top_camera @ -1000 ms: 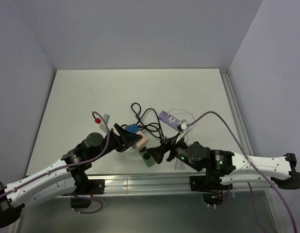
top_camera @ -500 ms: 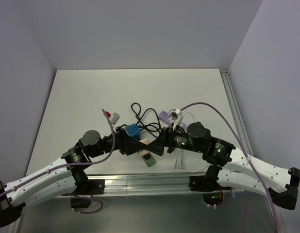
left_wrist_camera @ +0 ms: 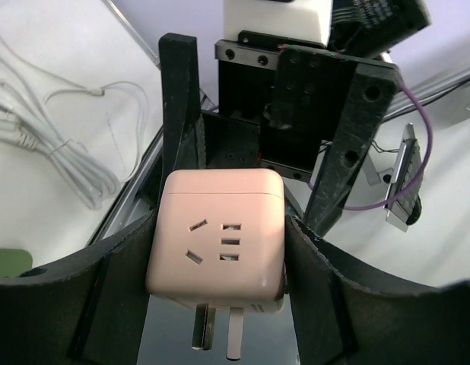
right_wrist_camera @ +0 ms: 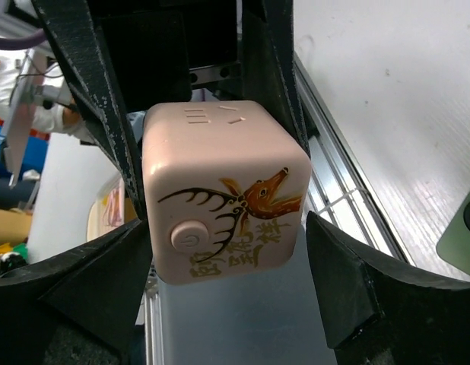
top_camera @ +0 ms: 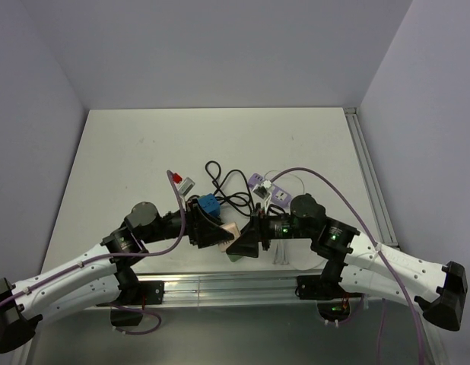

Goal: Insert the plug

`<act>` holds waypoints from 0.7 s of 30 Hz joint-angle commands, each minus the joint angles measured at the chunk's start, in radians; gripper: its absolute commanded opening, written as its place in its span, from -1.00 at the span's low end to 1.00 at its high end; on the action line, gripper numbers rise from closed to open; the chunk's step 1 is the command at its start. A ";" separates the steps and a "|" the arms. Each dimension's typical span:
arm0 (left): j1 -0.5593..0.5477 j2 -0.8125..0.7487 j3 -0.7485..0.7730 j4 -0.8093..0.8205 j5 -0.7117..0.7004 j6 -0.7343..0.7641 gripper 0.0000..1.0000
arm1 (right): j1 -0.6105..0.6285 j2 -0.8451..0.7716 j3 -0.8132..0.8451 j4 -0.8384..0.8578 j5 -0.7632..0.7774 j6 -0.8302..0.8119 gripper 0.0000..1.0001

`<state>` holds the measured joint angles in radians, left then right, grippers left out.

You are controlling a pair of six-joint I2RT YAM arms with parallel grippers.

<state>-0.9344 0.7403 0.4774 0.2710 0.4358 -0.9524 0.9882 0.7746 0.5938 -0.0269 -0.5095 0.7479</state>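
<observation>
My left gripper (left_wrist_camera: 218,262) is shut on a pink cube adapter (left_wrist_camera: 220,228) with two metal prongs pointing down; both pads press its sides. In the top view this cube (top_camera: 224,228) is held high over the table's near edge, between the two arms. My right gripper (right_wrist_camera: 227,255) faces it from the other side, open, its fingers straddling the cube's deer-printed face (right_wrist_camera: 235,205) with a gap on the right. The blue plug (top_camera: 210,205) shows just behind my left gripper (top_camera: 217,230), partly hidden. My right gripper (top_camera: 233,237) meets the left there.
A green power strip (top_camera: 233,257) lies under the grippers, mostly hidden. A purple strip (top_camera: 261,185) and a coiled black cable (top_camera: 223,179) lie behind. A white cable (left_wrist_camera: 60,160) lies on the table. The metal rail (top_camera: 220,285) runs along the near edge.
My right gripper has swung left and up to the pink cube, its fingers now around it and a little narrower. The left arm has shifted slightly right, still holding the cube.
</observation>
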 commanded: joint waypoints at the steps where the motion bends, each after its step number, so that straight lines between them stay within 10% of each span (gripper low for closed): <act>1: 0.006 -0.007 0.029 0.151 0.063 -0.002 -0.99 | -0.032 -0.026 -0.020 0.113 -0.076 0.025 0.69; 21: 0.006 0.001 0.006 0.195 0.112 -0.008 -0.99 | -0.125 -0.028 -0.054 0.248 -0.181 0.119 0.65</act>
<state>-0.9287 0.7486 0.4774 0.3809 0.5011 -0.9554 0.8795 0.7448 0.5488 0.1432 -0.6674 0.8413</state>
